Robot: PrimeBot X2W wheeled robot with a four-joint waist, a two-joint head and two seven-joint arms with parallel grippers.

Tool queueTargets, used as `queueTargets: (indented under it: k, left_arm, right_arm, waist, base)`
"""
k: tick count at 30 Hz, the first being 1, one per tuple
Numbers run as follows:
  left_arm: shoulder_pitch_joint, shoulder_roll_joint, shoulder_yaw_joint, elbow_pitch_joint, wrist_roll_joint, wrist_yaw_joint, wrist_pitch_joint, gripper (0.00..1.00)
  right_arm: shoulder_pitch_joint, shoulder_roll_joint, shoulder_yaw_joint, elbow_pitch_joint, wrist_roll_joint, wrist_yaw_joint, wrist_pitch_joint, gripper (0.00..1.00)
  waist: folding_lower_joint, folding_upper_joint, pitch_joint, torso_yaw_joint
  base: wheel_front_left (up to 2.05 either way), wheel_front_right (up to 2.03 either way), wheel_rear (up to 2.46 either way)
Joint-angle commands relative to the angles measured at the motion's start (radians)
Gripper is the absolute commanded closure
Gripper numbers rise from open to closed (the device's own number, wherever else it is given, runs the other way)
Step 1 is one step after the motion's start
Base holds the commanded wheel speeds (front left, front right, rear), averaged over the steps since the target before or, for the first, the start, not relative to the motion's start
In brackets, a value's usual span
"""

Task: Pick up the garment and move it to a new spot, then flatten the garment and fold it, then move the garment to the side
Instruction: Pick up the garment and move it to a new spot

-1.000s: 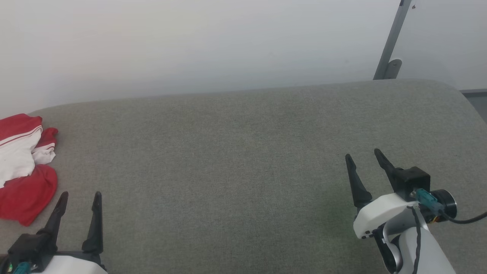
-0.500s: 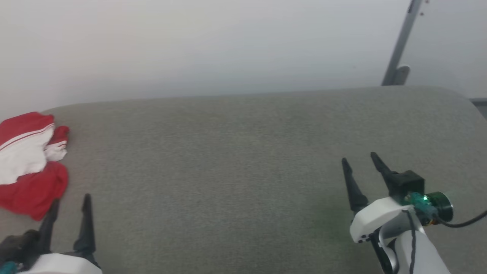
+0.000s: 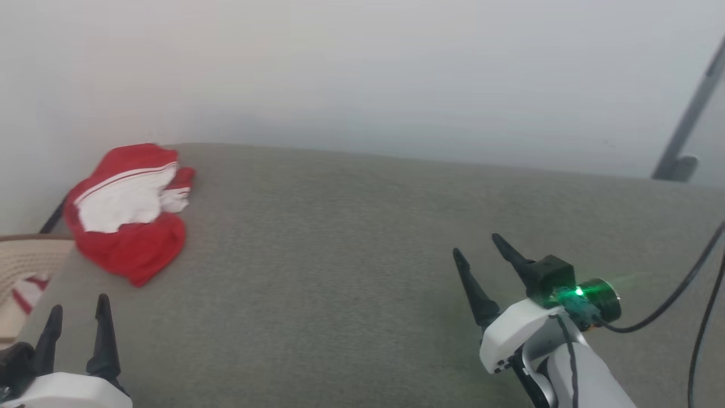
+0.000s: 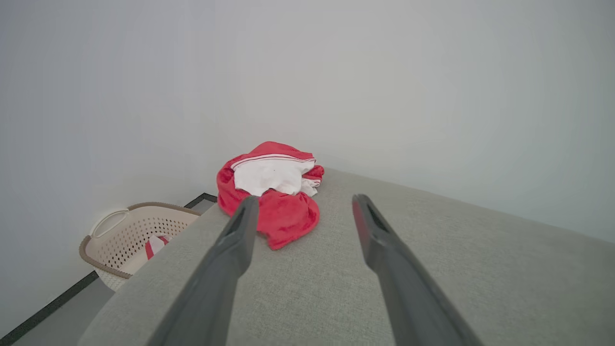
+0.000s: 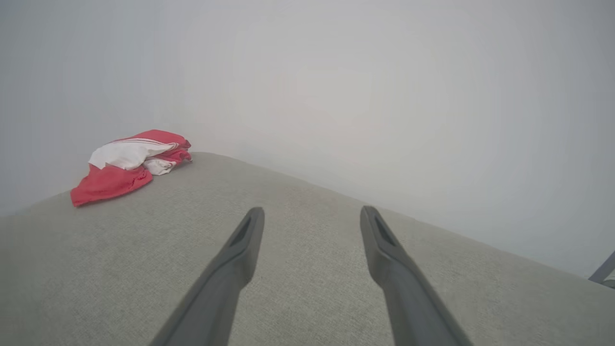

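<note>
My left gripper (image 3: pixel 79 306) is held above the near left edge of the grey fabric-covered tabletop (image 3: pixel 351 272). Its two long dark fingers are spread wide with nothing between them. My right gripper (image 3: pixel 476 245) is over the near right part of the tabletop. Its fingers are likewise parted and empty, and a green light (image 3: pixel 578 292) glows on the wrist behind them.

The garment, a crumpled red soft-fabric T-shirt with a white panel and red-and-white stripe trim (image 3: pixel 130 226), lies bunched in a heap at the far left corner of the tabletop, close to the pale wall (image 3: pixel 340 73). It is ahead of my left gripper, with bare grey fabric between the two, and well apart from my right gripper.

Along my left gripper (image 4: pixel 305 199), the garment (image 4: pixel 283 216) shows between and beyond the two fingers. The white panel is on top and a red fold hangs toward me. Along my right gripper (image 5: pixel 312 210), the garment (image 5: pixel 110 182) is far off to the upper left, with open tabletop in between.

Beyond the tabletop's left edge, a beige perforated plastic basket (image 4: pixel 144 228) stands on the floor with a red-and-white striped cloth (image 4: pixel 154 245) inside. A slanted grey metal pole (image 3: pixel 688 124) leans at the far right by the wall, and black cables (image 3: pixel 696 272) trail from my right arm.
</note>
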Motion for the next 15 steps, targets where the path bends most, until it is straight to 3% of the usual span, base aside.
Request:
queueTargets:
  k: [1,15]
  left_arm:
    - [-0.008,0.003,-0.001,0.003,-0.004,0.006,0.006,0.00]
    - [-0.022,-0.002,0.006,0.036,-0.055,-0.008,0.017,0.00]
  right_arm:
    - [-0.011,0.000,0.012,0.009,0.012,0.000,-0.005,0.00]
    - [-0.020,0.000,0.014,0.044,0.021,0.000,-0.019,0.00]
  waist:
    - [-0.0001,0.0000,-0.020,0.047]
    - [-0.0001,0.0000,-0.020,0.122]
  base:
    - [0.00,0.00,0.00]
    - [0.00,0.00,0.00]
